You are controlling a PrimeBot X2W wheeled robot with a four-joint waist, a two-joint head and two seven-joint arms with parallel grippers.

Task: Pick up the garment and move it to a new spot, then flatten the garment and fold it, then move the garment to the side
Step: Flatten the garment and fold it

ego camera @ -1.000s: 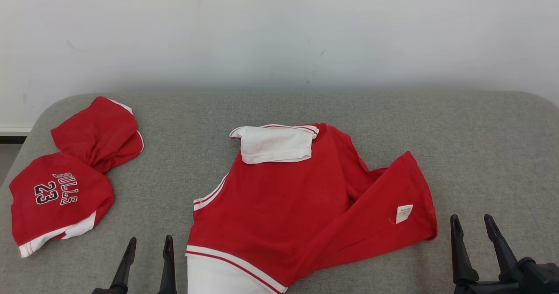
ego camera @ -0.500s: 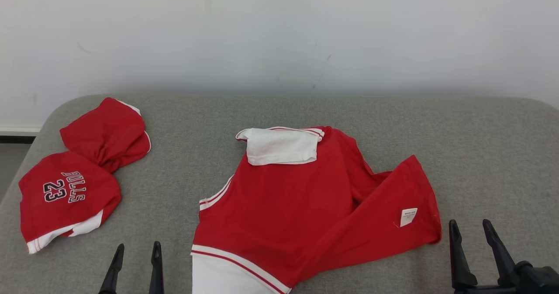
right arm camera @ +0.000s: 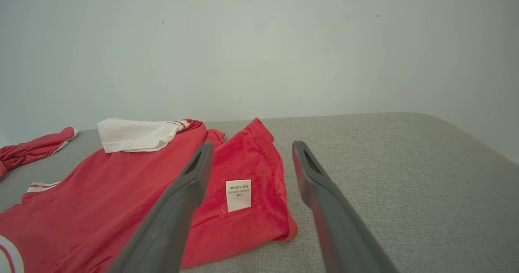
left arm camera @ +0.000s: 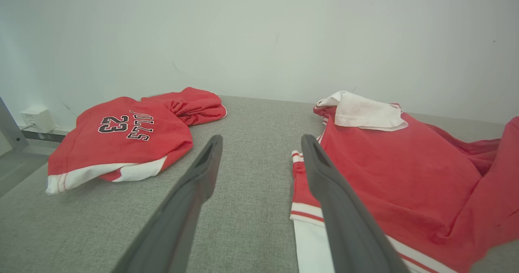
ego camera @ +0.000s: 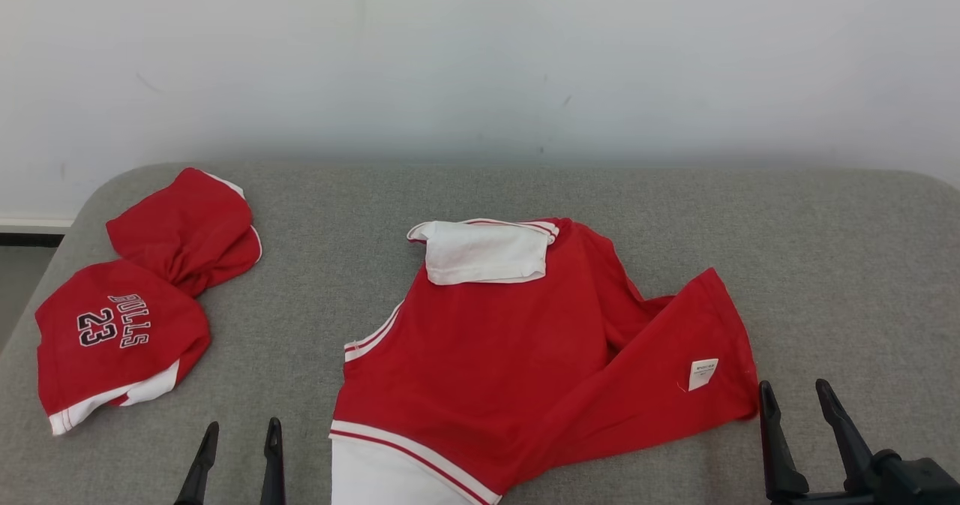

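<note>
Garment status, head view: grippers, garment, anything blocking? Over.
Left gripper and right gripper open, empty, flanking the near corners. Red garment lies rumpled at centre, right side folded over, ungripped. Bulls 23 garment bunched far left, apart, not in the way.

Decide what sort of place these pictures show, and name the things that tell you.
Probably an indoor robot test space for folding clothes: a grey fabric-covered table against a bare white wall, a spread red garment, a bundled jersey, left gripper and right gripper open.

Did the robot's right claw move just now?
Yes. The right claw slid toward the robot's left, closer to the white label on the red garment.
</note>
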